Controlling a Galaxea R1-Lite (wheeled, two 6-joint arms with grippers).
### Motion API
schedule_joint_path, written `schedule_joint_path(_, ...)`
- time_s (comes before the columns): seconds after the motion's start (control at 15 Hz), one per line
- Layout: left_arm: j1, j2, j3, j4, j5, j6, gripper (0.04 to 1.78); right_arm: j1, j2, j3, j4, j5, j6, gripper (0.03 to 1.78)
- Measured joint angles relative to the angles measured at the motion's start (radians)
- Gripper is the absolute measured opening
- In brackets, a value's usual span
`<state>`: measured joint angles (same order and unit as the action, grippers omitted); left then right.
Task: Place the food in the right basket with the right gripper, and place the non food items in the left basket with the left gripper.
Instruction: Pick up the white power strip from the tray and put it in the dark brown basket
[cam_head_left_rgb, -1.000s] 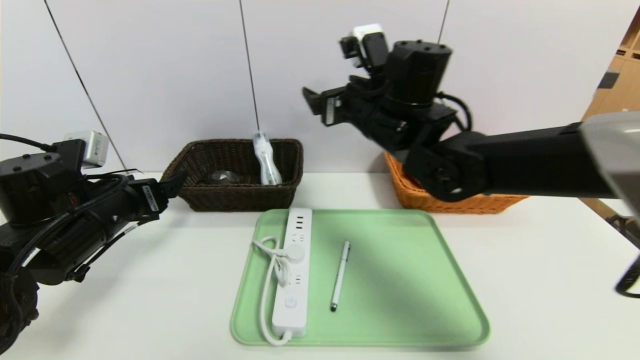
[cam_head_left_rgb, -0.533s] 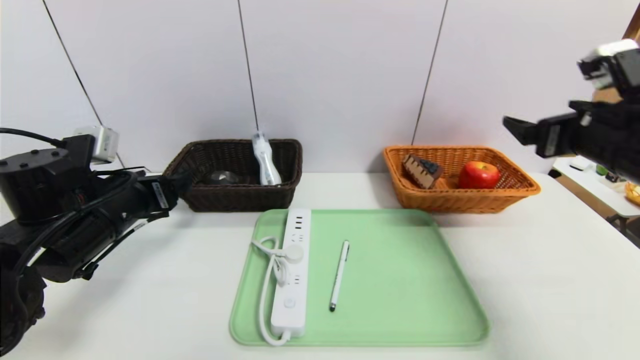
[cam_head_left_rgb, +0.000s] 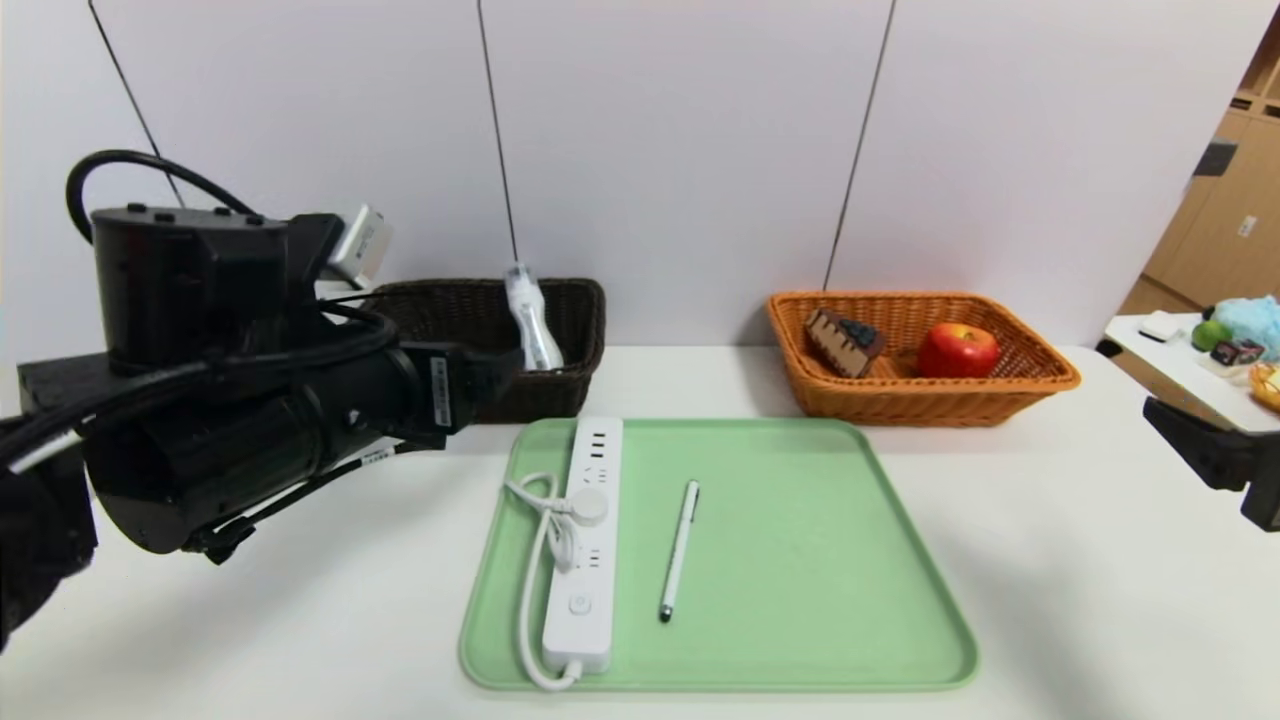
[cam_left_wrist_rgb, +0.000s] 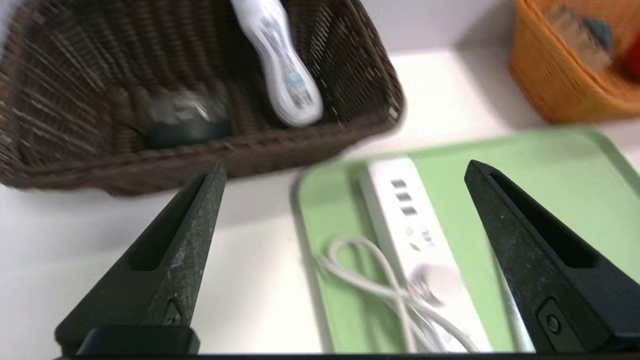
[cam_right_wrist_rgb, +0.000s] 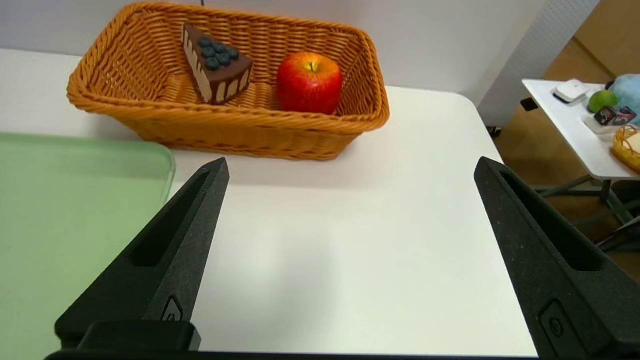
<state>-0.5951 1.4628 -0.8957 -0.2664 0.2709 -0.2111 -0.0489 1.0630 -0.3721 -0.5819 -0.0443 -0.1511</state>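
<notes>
A white power strip (cam_head_left_rgb: 585, 540) with its coiled cord and a silver pen (cam_head_left_rgb: 680, 550) lie on the green tray (cam_head_left_rgb: 800, 600). The brown left basket (cam_head_left_rgb: 575, 310) holds a white bottle (cam_head_left_rgb: 530, 325) and a dark rounded object (cam_left_wrist_rgb: 185, 120). The orange right basket (cam_head_left_rgb: 920, 395) holds a chocolate cake slice (cam_head_left_rgb: 843, 342) and a red apple (cam_head_left_rgb: 958, 350). My left gripper (cam_head_left_rgb: 500, 380) is open and empty in front of the brown basket, beside the tray's far left corner; in the left wrist view (cam_left_wrist_rgb: 345, 167) the power strip lies between its fingers. My right gripper (cam_head_left_rgb: 1210, 455) is open and empty over the bare table at the far right (cam_right_wrist_rgb: 352, 161).
A white wall stands close behind both baskets. A small side table (cam_head_left_rgb: 1190, 370) with several small items stands beyond the table's right edge. The white table (cam_head_left_rgb: 1050, 540) has bare room right of the tray.
My right arm has swung from above the orange basket out to the right and down near the table's right edge. My left arm has moved right, towards the tray's far left corner.
</notes>
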Motion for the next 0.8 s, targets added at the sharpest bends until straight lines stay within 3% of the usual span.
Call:
schedule_joint_path(0.2,-0.126,0.014,-0.212,0.48,0.011,-0.221,1.69,0.003,-0.041,0.04,-0.011,0.002,-0.004,1.69)
schedule_joint_path(0.33,-0.167,0.052,-0.266,0.697,0.01,-0.341,1.69,0.007,-0.055,0.042,-0.011,0.002,-0.009,1.69)
schedule_joint_path(0.6,-0.18,0.108,-0.273,0.747,0.02,-0.354,1.69,0.01,-0.063,0.041,-0.011,0.003,-0.012,1.69)
schedule_joint_path(0.8,-0.156,0.122,-0.216,0.661,0.03,-0.238,1.69,0.011,-0.07,0.044,-0.011,0.004,-0.011,1.69)
